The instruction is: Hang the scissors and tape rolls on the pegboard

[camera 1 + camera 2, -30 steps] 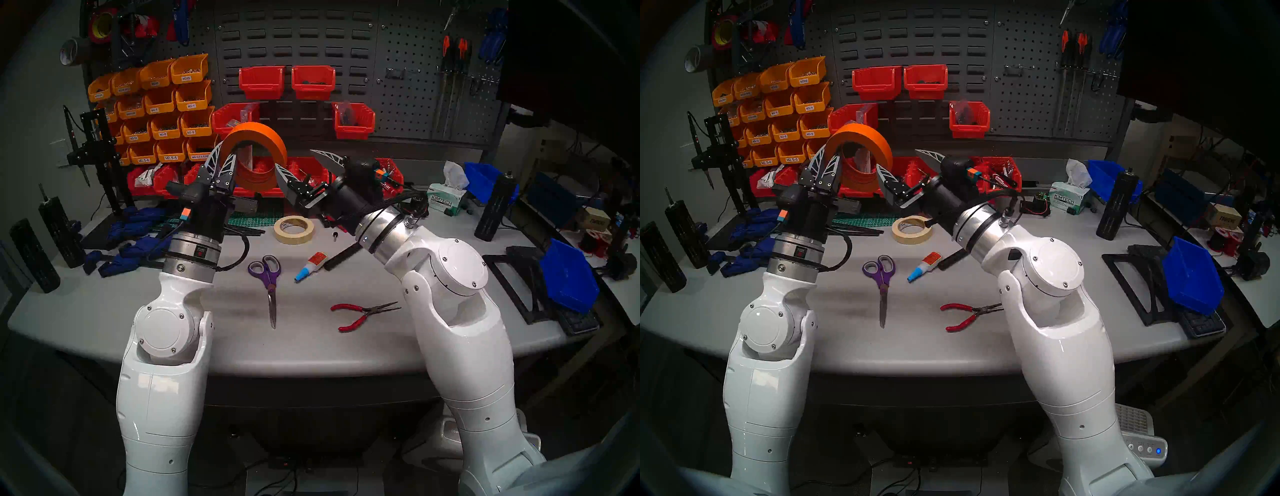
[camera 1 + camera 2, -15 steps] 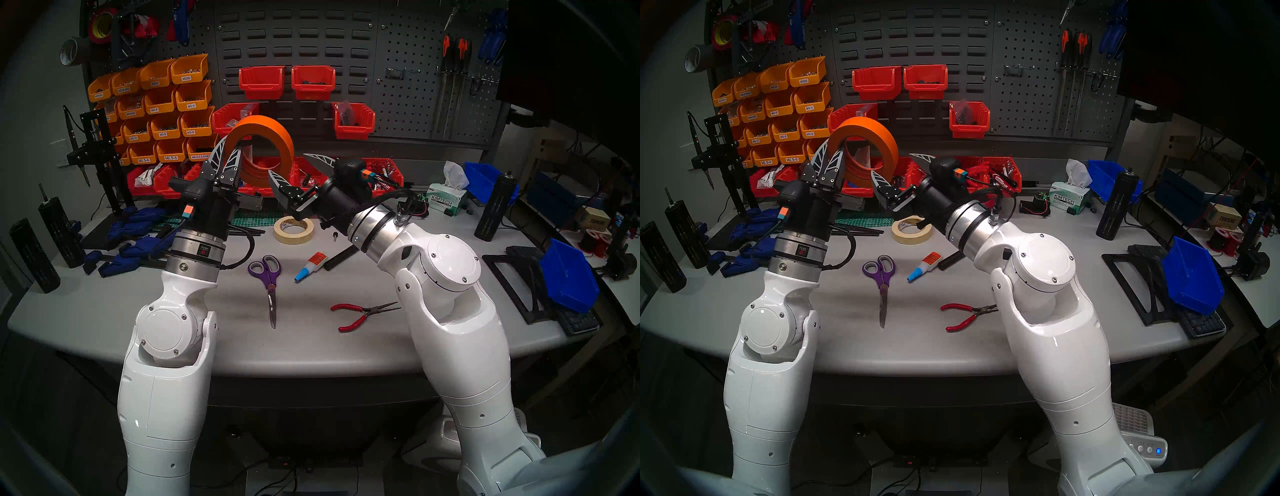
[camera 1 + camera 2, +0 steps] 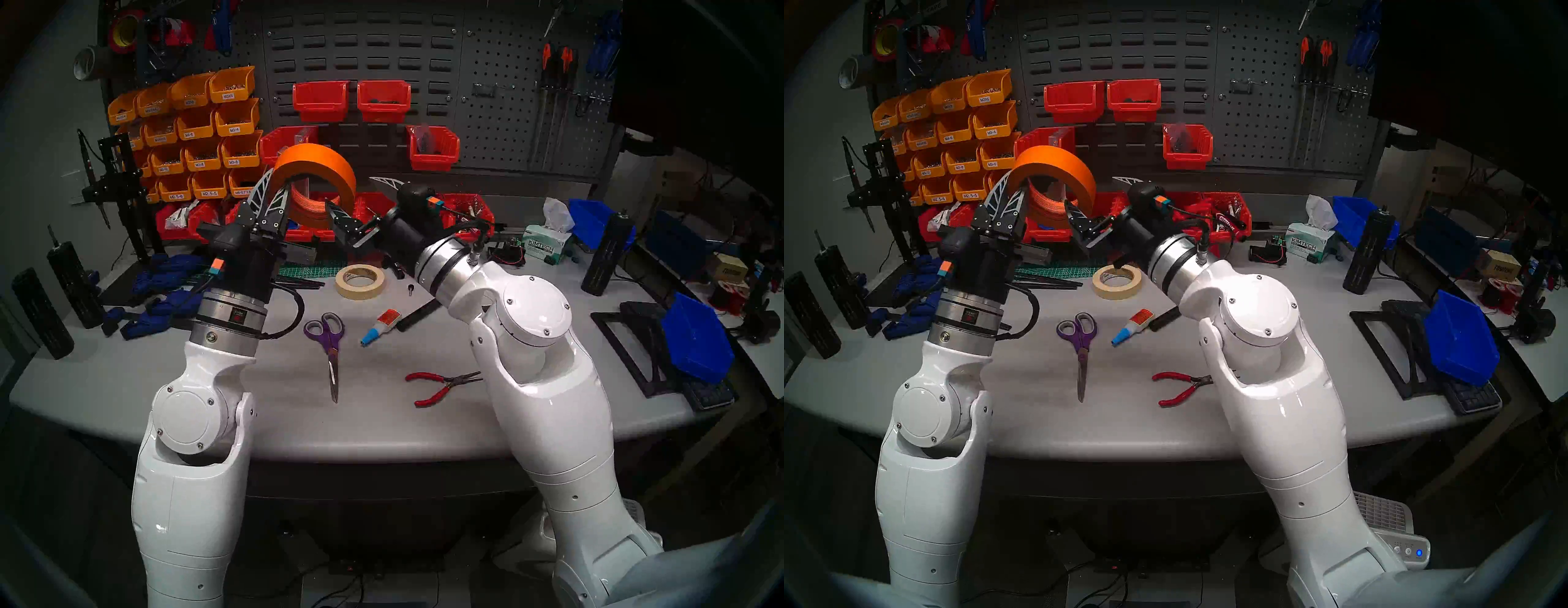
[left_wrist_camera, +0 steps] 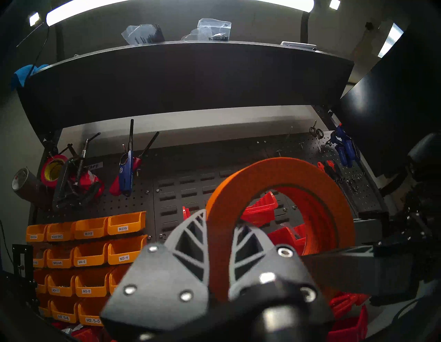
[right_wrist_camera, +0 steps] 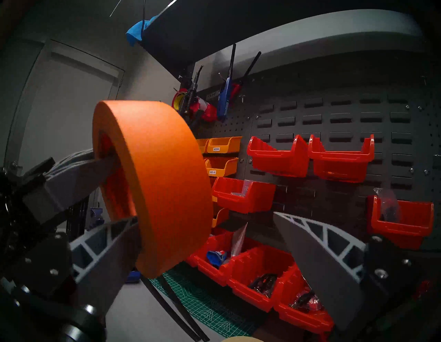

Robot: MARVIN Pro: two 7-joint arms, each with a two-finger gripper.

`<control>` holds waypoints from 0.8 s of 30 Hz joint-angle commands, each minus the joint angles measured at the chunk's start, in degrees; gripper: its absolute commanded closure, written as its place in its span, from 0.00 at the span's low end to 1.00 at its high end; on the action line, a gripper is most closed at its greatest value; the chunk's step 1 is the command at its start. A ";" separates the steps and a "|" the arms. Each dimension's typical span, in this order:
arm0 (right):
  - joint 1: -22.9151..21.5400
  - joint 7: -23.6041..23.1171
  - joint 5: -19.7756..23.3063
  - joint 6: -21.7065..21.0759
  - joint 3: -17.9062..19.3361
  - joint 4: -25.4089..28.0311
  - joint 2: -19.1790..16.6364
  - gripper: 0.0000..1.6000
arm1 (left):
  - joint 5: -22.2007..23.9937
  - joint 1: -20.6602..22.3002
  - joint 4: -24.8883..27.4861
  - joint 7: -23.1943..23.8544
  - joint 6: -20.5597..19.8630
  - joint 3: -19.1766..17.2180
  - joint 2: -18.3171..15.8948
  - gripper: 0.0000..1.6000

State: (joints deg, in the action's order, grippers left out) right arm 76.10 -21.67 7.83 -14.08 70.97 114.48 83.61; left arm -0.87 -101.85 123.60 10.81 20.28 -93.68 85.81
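Observation:
The orange tape roll point(image 3: 316, 163) stands on edge in the air above the back of the table, and my left gripper point(image 3: 281, 187) is shut on its left wall, one finger inside the hole and one outside point(image 4: 219, 229). My right gripper point(image 3: 350, 192) is open at the roll's right side. One of its fingers point(image 5: 112, 236) reaches into the hole and the other finger point(image 5: 317, 241) stands clear on the outside. The cream tape roll point(image 3: 360, 281) lies flat on the table. The scissors point(image 3: 329, 339) lie in front of it, blades toward me. The pegboard point(image 3: 500, 123) with its hooks is at the back right.
Red pliers point(image 3: 441, 384) and a glue bottle point(image 3: 379, 325) lie by the scissors. Red bins point(image 3: 352, 99) and yellow bins point(image 3: 191, 127) hang behind the roll. Blue clamps point(image 3: 157, 288) lie at the left. A tissue box point(image 3: 545, 244) and blue tray point(image 3: 695, 335) are at the right.
My right gripper has moved left to the roll, and one finger is now inside the hole. The left arm has shifted the roll slightly while keeping hold.

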 commanded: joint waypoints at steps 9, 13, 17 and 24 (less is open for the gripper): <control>-2.72 0.71 -1.38 1.90 0.37 1.51 1.30 1.00 | 2.37 -1.53 4.21 1.38 -0.93 -0.30 0.24 1.00; -2.36 0.54 -1.39 1.71 0.53 1.77 1.24 1.00 | 3.34 -1.68 4.33 2.09 -1.39 -0.29 0.01 1.00; -1.88 0.25 -0.69 0.86 1.17 2.10 1.27 1.00 | 7.00 -2.23 5.17 4.05 -3.20 -0.31 -0.80 1.00; -1.41 0.54 -0.54 0.66 1.70 2.17 1.23 1.00 | 13.66 -3.49 7.17 8.60 -5.77 0.14 -2.26 0.00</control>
State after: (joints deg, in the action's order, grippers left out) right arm 75.50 -21.72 7.03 -13.38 71.38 114.66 84.54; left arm 7.12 -104.94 126.55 16.27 15.93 -93.65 84.94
